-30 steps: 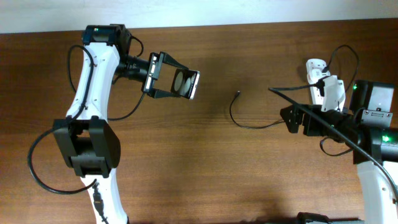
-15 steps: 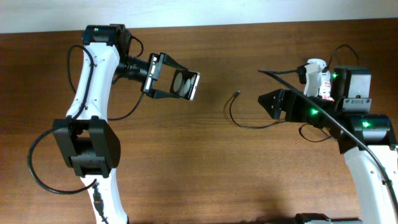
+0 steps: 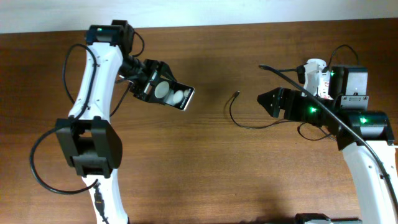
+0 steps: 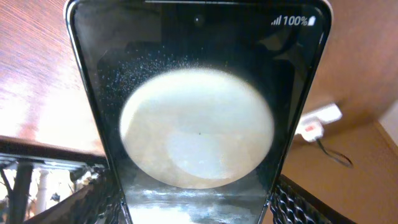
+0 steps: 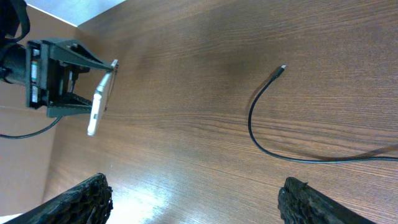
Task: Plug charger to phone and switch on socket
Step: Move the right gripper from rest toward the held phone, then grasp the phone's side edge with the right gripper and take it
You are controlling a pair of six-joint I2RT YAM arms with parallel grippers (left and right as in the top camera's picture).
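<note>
My left gripper [image 3: 160, 91] is shut on the phone [image 3: 173, 94] and holds it tilted above the table's left half. In the left wrist view the phone's glossy black face [image 4: 199, 118] fills the frame between the fingers [image 4: 93, 199]. The charger [image 3: 239, 122] lies on the table, its connector tip [image 3: 238, 94] free at mid-table. My right gripper [image 3: 268, 102] is open and empty, hovering just right of the cable. In the right wrist view the cable [image 5: 252, 127], its tip [image 5: 281, 68] and the held phone [image 5: 99, 102] show. The socket [image 3: 316, 74] lies at the far right, partly hidden by my right arm.
The brown wooden table [image 3: 205, 174] carries the cable's loop at mid-right. The socket [image 4: 320, 118] with its black plug also shows small in the left wrist view. The table's back edge meets a white wall at the top.
My left gripper has turned and dropped slightly, tilting the phone to a new angle. My right gripper swung left toward the cable a second ago and has since held still.
</note>
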